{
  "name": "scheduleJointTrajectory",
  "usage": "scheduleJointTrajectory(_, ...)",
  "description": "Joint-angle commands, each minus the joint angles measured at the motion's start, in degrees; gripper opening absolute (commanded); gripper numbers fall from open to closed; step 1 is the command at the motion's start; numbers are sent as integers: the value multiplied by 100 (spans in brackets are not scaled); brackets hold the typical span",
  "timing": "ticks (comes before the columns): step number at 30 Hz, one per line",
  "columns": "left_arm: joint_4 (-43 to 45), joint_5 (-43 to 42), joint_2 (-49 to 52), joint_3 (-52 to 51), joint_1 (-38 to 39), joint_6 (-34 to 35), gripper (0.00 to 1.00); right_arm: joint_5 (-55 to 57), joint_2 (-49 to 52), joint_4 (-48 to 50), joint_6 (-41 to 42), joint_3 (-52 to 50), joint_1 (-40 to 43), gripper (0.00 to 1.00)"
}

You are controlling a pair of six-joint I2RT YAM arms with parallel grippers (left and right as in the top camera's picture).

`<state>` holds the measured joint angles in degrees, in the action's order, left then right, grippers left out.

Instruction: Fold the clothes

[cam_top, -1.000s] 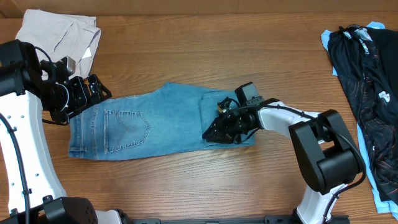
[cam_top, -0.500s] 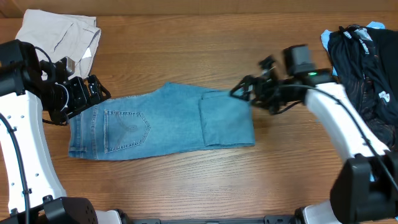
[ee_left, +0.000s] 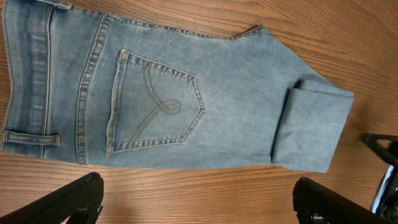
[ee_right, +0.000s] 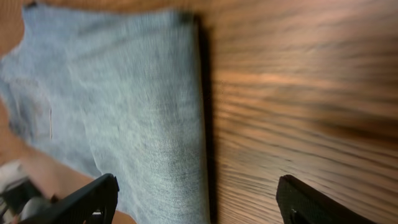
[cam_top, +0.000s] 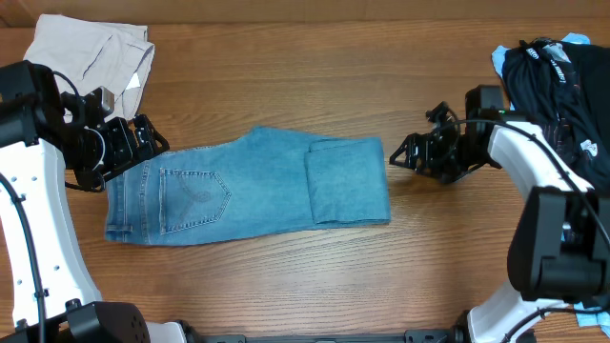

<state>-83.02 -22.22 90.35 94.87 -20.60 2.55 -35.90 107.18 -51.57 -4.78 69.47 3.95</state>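
Note:
The clothes, light blue jeans (cam_top: pixel 238 186), lie flat across the table's middle with the waist to the left and a back pocket (ee_left: pixel 155 102) facing up. Their leg ends are folded back into a flap (cam_top: pixel 348 181) at the right. My left gripper (cam_top: pixel 143 143) hovers open at the waist end, and in its wrist view the gripper (ee_left: pixel 199 186) has only bare wood between its fingers. My right gripper (cam_top: pixel 405 157) stands open just right of the folded edge, holding nothing. Its wrist view, gripper (ee_right: pixel 196 186), shows the jeans (ee_right: pixel 124 93) and their fold edge below.
A beige garment (cam_top: pixel 91 52) lies crumpled at the back left corner. A heap of dark clothes (cam_top: pixel 562 124) on a light blue piece fills the right edge. The wooden table (cam_top: pixel 286 76) shows behind and in front of the jeans.
My right gripper has let go of the folded leg end, opened, and pulled away to the right of the jeans. The flap stays folded. The left arm has not moved.

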Motion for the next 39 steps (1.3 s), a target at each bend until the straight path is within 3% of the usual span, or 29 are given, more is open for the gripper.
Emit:
scheduleJointTrajectory(1,2,15,42,0,44,-107,100,-494,184,57,-387,-173,-52,85)
scheduleJointTrajectory(18,26,11,42,0,44,-81,100,-1333,450,909,-214,-1069,-507,79)
scheduleJointTrajectory(23,22,11,42,0,44,-81,100,-1318,450,1204,205,-1139,-761,61)
scheduleJointTrajectory(27,-22,15,42,0,44,-83,100,-1283,450,1482,658,-1134,-734,26)
scheduleJointTrajectory(31,-33,15,42,0,44,-85,100,-1257,448,1580,763,-1097,-632,7)
scheduleJointTrajectory(39,-33,15,42,0,44,-85,100,-461,55,986,826,-643,-210,4)
